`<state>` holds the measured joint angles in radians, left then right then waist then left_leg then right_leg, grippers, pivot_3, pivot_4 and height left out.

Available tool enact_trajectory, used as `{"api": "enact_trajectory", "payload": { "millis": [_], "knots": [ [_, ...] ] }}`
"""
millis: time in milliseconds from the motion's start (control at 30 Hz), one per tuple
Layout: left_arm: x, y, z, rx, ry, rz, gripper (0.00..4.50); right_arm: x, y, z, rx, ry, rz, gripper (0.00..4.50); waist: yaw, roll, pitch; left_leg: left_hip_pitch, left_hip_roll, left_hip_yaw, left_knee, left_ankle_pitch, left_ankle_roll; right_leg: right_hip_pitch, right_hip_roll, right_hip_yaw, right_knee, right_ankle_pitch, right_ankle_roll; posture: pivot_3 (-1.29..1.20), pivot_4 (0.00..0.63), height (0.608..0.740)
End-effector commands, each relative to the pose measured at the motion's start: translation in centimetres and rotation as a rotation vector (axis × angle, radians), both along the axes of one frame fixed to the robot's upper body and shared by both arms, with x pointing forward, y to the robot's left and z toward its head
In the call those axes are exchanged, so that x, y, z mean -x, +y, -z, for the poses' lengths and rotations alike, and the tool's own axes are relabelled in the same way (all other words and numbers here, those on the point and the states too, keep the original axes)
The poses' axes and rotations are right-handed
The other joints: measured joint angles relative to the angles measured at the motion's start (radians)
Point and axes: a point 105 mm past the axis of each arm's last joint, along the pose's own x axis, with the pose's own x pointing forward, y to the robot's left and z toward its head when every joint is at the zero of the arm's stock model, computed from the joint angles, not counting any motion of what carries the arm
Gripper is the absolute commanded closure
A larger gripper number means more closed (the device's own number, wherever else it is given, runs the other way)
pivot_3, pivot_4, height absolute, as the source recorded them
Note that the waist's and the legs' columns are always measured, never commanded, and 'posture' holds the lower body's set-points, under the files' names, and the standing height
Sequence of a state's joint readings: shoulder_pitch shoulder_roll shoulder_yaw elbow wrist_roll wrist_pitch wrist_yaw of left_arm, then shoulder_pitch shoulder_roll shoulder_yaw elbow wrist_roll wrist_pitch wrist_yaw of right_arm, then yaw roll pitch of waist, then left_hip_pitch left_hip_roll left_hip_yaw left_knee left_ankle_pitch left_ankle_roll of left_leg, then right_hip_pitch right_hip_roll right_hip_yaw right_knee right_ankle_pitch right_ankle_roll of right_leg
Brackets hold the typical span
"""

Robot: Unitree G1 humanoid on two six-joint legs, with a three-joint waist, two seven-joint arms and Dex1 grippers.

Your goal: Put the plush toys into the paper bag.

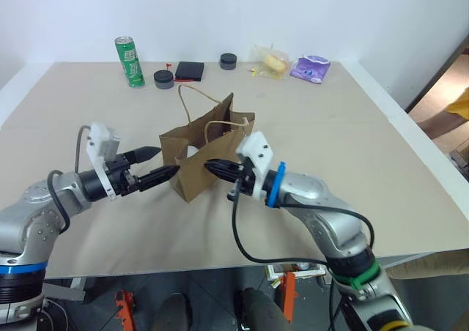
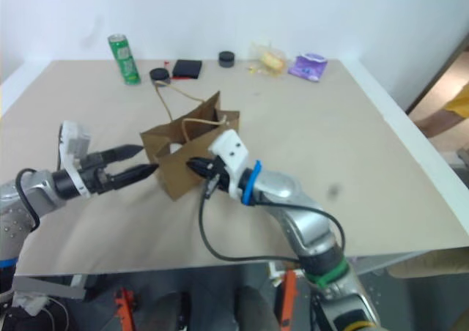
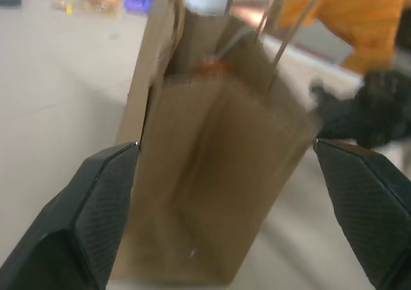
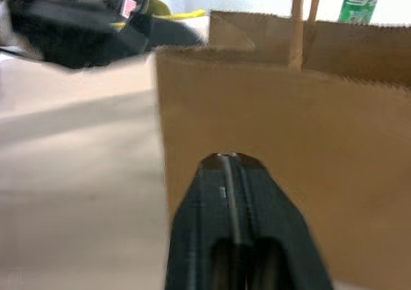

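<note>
Paper bag (image 1: 205, 155) stands upright mid-table (image 1: 352, 170), twine handles up. Left gripper (image 1: 157, 164) sits just left of the bag, fingers spread wide with nothing between them but the bag's near side ahead. Right gripper (image 1: 212, 168) meets the bag's front face, fingers pressed together, holding nothing. Green can (image 1: 130, 61) stands far back.
</note>
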<state>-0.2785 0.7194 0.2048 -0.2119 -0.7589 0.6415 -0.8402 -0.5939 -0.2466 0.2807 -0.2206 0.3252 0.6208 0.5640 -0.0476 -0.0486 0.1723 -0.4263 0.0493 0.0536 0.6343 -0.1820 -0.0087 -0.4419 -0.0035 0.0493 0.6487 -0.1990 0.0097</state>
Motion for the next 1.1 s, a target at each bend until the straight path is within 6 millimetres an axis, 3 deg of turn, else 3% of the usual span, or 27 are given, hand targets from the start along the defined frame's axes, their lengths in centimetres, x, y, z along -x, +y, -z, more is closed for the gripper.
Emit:
{"api": "enact_trajectory", "payload": {
  "millis": [33,267,567,700,933,1067,1100],
  "knots": [
    [-0.3,-0.3,0.3,-0.054,-0.060,0.013,0.00,-1.6,1.1,-1.6,-0.011,-0.063,0.030,4.41,0.001,0.000,0.000,-0.001,0.000,-0.001,0.000,0.000,0.000,-0.001,0.000,-0.001,0.000,0.000,0.000,0.00,0.150,0.740],
    [-2.1,-0.8,0.7,-0.059,-0.132,-0.043,0.00,-1.7,2.6,-2.0,-0.031,-0.073,0.013,4.41,0.003,0.000,0.000,-0.004,0.000,-0.003,-0.001,-0.001,-0.002,-0.002,0.000,-0.002,0.000,-0.003,0.002,0.00,0.150,0.740],
    [-3.0,-3.2,0.2,0.024,-0.155,-0.022,0.00,-1.0,2.6,-1.4,-0.022,-0.065,0.006,4.41,0.003,0.000,0.000,-0.004,0.000,-0.003,0.000,-0.001,-0.002,-0.001,0.000,-0.002,0.000,0.000,0.006,0.00,0.150,0.740],
    [-3.4,-4.3,1.3,-0.006,-0.145,-0.013,0.00,-0.8,2.7,-1.8,-0.030,-0.074,-0.001,4.41,0.003,-0.001,0.000,-0.004,0.000,-0.003,0.000,-0.001,-0.002,-0.001,0.001,-0.002,0.000,0.001,0.007,0.00,0.150,0.740],
    [-4.6,-4.3,2.8,-0.063,-0.121,-0.054,0.00,-0.3,3.0,-3.1,-0.055,-0.099,-0.022,4.41,0.003,-0.001,0.000,-0.004,0.000,-0.003,0.000,-0.001,-0.002,-0.001,0.001,-0.002,0.000,0.001,0.007,0.00,0.150,0.740],
    [-5.1,-4.4,2.6,-0.044,-0.132,-0.071,0.00,0.1,3.2,-3.4,-0.061,-0.108,-0.034,4.41,0.003,-0.001,0.000,-0.004,0.000,-0.003,0.000,-0.001,-0.002,-0.001,0.001,-0.002,0.000,0.001,0.007,0.00,0.150,0.740],
    [-5.2,-4.4,2.5,-0.039,-0.137,-0.078,0.25,0.1,3.2,-3.5,-0.063,-0.108,-0.036,4.48,0.003,-0.001,0.000,-0.004,0.000,-0.003,0.000,-0.001,-0.002,-0.001,0.001,-0.002,0.000,0.001,0.007,0.00,0.150,0.740]
  ]
}}
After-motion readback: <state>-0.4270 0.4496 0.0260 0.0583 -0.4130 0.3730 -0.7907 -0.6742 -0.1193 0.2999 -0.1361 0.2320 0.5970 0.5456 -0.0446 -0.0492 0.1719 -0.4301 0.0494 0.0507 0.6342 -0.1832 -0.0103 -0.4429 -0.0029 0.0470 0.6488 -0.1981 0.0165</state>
